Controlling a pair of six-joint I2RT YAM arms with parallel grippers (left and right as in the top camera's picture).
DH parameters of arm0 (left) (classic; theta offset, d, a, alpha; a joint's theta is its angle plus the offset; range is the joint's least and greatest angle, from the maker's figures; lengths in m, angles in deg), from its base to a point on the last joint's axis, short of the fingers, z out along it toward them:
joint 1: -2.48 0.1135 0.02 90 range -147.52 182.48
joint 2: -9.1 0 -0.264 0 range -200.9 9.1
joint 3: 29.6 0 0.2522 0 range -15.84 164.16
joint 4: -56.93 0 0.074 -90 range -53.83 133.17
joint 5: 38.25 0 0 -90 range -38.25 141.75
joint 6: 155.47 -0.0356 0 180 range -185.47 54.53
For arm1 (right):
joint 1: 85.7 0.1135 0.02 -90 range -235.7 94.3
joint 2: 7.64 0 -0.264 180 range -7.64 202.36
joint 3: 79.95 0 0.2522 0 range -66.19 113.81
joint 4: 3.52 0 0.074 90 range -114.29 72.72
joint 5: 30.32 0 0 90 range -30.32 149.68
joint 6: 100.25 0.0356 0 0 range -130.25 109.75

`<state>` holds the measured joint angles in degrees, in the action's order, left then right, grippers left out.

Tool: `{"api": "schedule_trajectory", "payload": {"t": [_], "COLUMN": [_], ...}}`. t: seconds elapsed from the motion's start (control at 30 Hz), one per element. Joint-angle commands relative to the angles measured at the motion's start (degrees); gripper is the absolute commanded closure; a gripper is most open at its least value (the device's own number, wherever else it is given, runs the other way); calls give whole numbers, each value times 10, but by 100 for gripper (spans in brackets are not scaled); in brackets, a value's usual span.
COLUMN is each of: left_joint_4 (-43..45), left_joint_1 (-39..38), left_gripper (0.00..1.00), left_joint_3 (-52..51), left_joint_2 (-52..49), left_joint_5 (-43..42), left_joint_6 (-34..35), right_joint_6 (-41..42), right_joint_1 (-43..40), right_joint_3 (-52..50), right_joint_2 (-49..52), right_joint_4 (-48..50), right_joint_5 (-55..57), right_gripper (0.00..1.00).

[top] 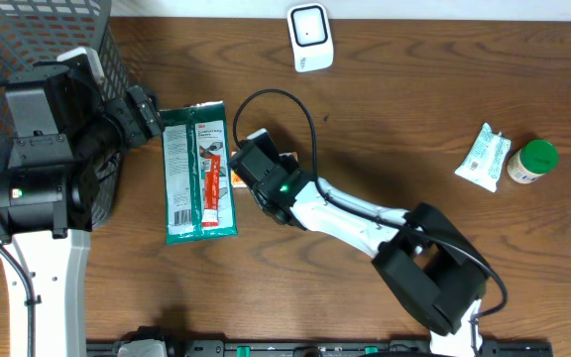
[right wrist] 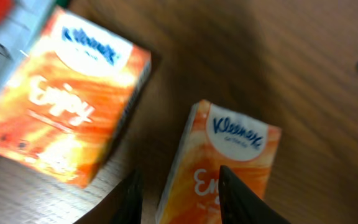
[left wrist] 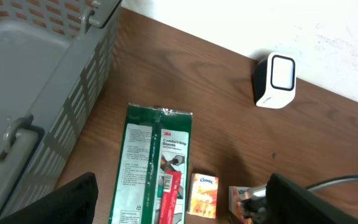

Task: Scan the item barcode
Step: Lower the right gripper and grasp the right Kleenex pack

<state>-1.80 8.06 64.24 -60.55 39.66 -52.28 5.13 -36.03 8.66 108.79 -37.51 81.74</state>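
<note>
Nearer Kleenex pack lengthwise, logo farthest

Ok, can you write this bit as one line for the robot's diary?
left pincer: open, by glove packet | right pincer: open, over Kleenex pack | scanner: nothing at it yet

table (brown wood) | glove packet | two Kleenex packs | scanner | sachet | jar

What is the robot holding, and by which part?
Nothing, it seems. The right pincer hangs open over one tissue pack, at its end, not pinching it; the left pincer is open and empty.
</note>
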Motion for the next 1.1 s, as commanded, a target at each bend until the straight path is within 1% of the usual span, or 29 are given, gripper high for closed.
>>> {"api": "schedule_trajectory", "payload": {"t": [0.0, 0.2, 0.27, 0.33, 0.47, 0.63, 0.77, 0.93, 1.07], "left_joint_4": [0, 0, 0, 0, 0, 0, 0, 0, 0], "left_joint_1": [3, 3, 3, 3, 3, 3, 3, 3, 3], "left_gripper": [13, 13, 13, 13, 13, 13, 13, 13, 13], "left_joint_3": [3, 3, 3, 3, 3, 3, 3, 3, 3], "left_joint_2": [0, 0, 0, 0, 0, 0, 0, 0, 0], "left_joint_5": [-3, -3, -3, -3, -3, -3, -3, -3, -3], "left_joint_6": [-7, -7, -7, -7, -7, -7, -7, -7, -7], "right_joint_6": [0, 0, 0, 0, -2, -39, -39, -68, -86], "right_joint_1": [-3, -4, -4, -5, -4, -5, -5, -4, -5], "right_joint_3": [3, 3, 3, 3, 3, 3, 4, 4, 4], "right_joint_2": [17, 17, 17, 17, 17, 17, 12, -21, -66], "right_joint_4": [-9, -17, -19, -19, -23, -58, -74, -75, -75], "right_joint_5": [19, 21, 21, 22, 51, 61, 112, 115, 115], "right_gripper": [65, 69, 69, 66, 65, 65, 64, 62, 55]}}
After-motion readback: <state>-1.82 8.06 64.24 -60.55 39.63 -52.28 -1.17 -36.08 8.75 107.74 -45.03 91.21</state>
